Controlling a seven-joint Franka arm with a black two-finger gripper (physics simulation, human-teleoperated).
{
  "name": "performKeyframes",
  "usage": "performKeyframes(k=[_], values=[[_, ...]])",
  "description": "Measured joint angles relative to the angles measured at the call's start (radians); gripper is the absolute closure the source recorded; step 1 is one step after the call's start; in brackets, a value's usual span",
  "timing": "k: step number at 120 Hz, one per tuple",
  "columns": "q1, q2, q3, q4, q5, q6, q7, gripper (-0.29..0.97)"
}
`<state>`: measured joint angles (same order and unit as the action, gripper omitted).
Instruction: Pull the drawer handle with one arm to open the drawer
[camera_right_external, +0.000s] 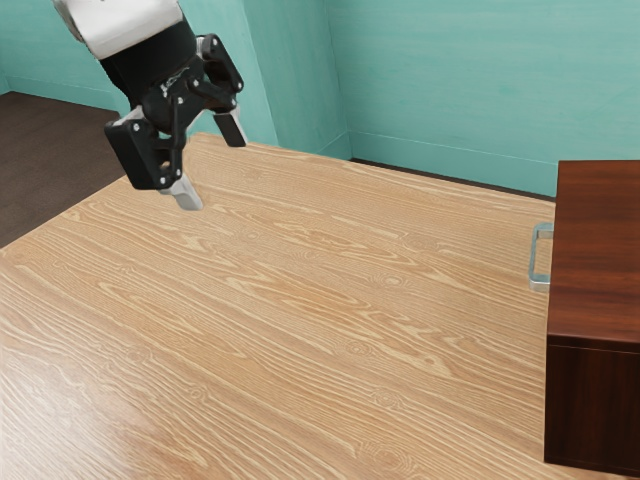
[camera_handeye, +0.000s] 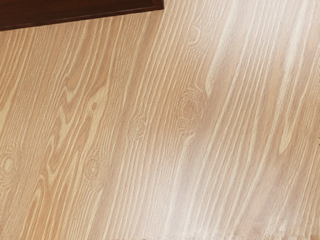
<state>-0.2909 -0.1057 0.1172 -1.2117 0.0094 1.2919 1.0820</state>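
Teal walls (camera_right_external: 450, 80) and a dark floor (camera_right_external: 45, 160) frame a light wooden table (camera_right_external: 300, 330) with bold grain. At the exterior view's right edge a dark brown cabinet (camera_right_external: 597, 250) stands on the table. A slim metal handle (camera_right_external: 540, 257) is mounted upright on the cabinet side that faces the arm and sits close against that side. The drawer's front itself is turned away from the camera, so its seams cannot be made out.

At the exterior view's upper left the black gripper (camera_right_external: 212, 167) hangs above the table near its far edge, tilted, with its two fingers spread wide apart and nothing between them. It is well apart from the handle, with a broad stretch of bare table between them.

From the wrist, the table's grain (camera_handeye: 165, 140) runs under the hand, and a dark strip (camera_handeye: 75, 10) borders it at one corner; what that strip belongs to cannot be told.
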Motion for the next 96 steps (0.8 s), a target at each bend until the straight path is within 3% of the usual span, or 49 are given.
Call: performKeyframes(k=[40,71,96], values=[[-0.043,0.059,-0.001,-0.037,0.011,-0.018,0.508,0.00],[-0.127,0.188,-0.004,-0.092,0.013,0.177,0.806,0.00],[-0.032,0.287,-0.009,-0.078,0.012,0.350,0.986,0.00]])
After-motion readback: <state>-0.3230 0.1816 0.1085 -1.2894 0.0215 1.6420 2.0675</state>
